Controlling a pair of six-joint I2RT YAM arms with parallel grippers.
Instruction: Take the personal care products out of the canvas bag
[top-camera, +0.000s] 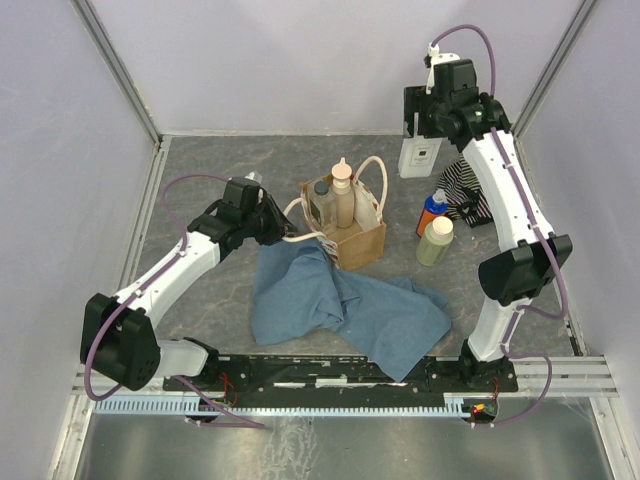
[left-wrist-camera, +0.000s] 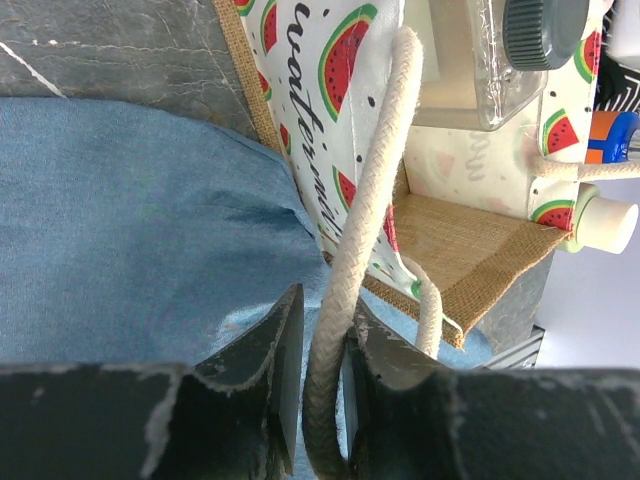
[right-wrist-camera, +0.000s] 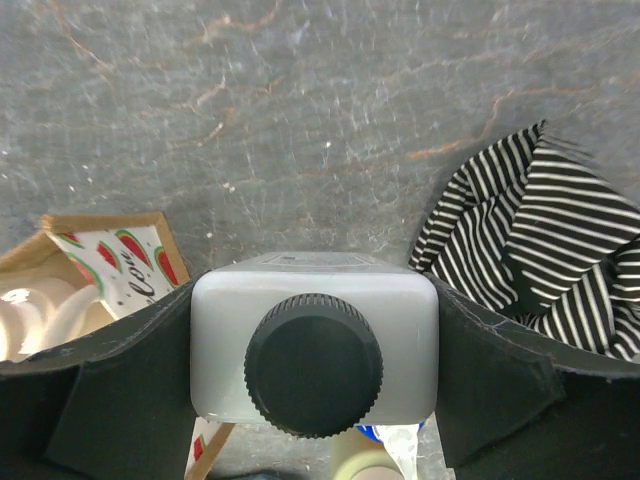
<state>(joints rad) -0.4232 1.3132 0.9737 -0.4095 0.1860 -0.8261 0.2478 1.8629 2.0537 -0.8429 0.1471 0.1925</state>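
Observation:
The canvas bag (top-camera: 362, 245) stands mid-table with watermelon print on its outer sides. In it stand the tan pump bottle (top-camera: 343, 198) and a clear square bottle with a dark cap (top-camera: 321, 203), also in the left wrist view (left-wrist-camera: 500, 60). My left gripper (top-camera: 285, 232) is shut on the bag's near rope handle (left-wrist-camera: 350, 270). My right gripper (top-camera: 420, 140) is shut on a white square bottle with a black cap (right-wrist-camera: 314, 362), held above the far table. The orange bottle (top-camera: 432, 212) and the pale yellow-green bottle (top-camera: 435, 241) stand right of the bag.
A large blue-grey cloth (top-camera: 345, 305) lies in front of the bag, under my left gripper. A black-and-white striped cloth (top-camera: 468, 190) lies at the right, beside the right arm, and shows in the right wrist view (right-wrist-camera: 540, 240). Walls enclose the table on three sides.

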